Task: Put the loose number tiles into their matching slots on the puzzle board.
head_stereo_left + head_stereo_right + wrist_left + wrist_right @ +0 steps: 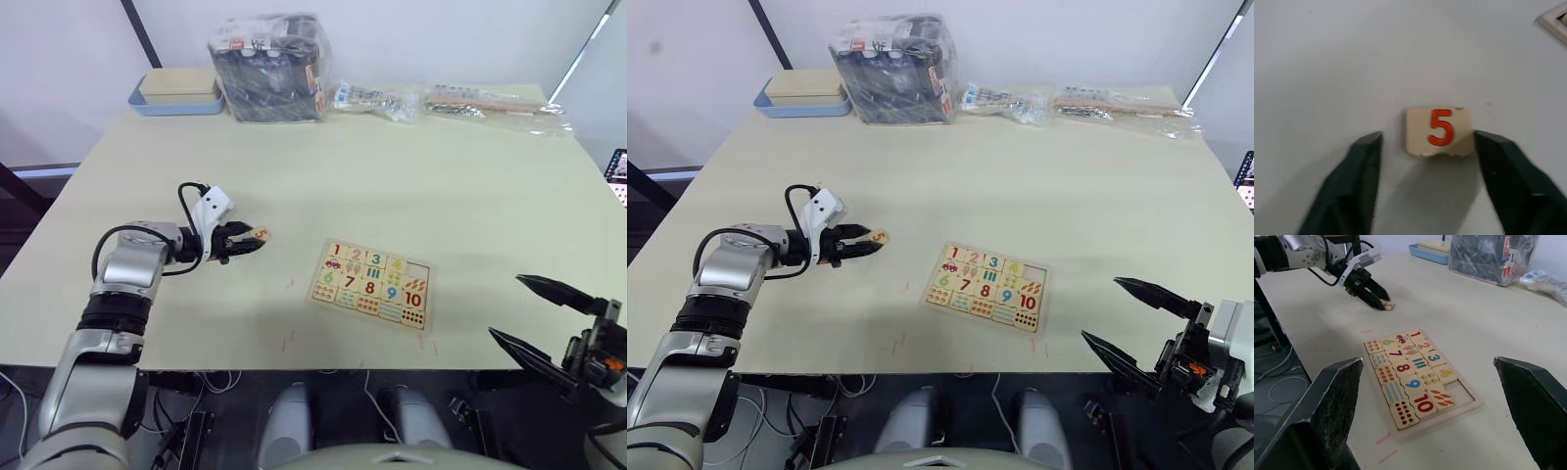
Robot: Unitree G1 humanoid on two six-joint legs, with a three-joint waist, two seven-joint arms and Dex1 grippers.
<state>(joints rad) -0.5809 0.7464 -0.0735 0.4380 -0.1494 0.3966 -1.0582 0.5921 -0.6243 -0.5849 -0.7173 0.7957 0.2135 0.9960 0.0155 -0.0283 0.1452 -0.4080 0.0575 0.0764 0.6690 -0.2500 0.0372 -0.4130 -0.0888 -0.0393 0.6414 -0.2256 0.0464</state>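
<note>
A loose number tile (1439,131) with an orange 5 lies flat on the table, left of the puzzle board (418,268). My left gripper (257,242) is open and low over the table, one finger on each side of the tile; one finger (1498,161) is at the tile's edge, the other stands a little off it. The board holds digits 1 to 4 in its top row, and the slot at that row's right end (1464,387) is bare. My right gripper (506,306) hangs open near the table's front right edge, holding nothing.
A blue-rimmed tray (147,106) with a wooden box stands at the back left. Next to it is a bulky plastic bag (269,69) of dark items, and flat plastic packets (490,101) lie along the back right. Small red marks (290,284) dot the table near the board.
</note>
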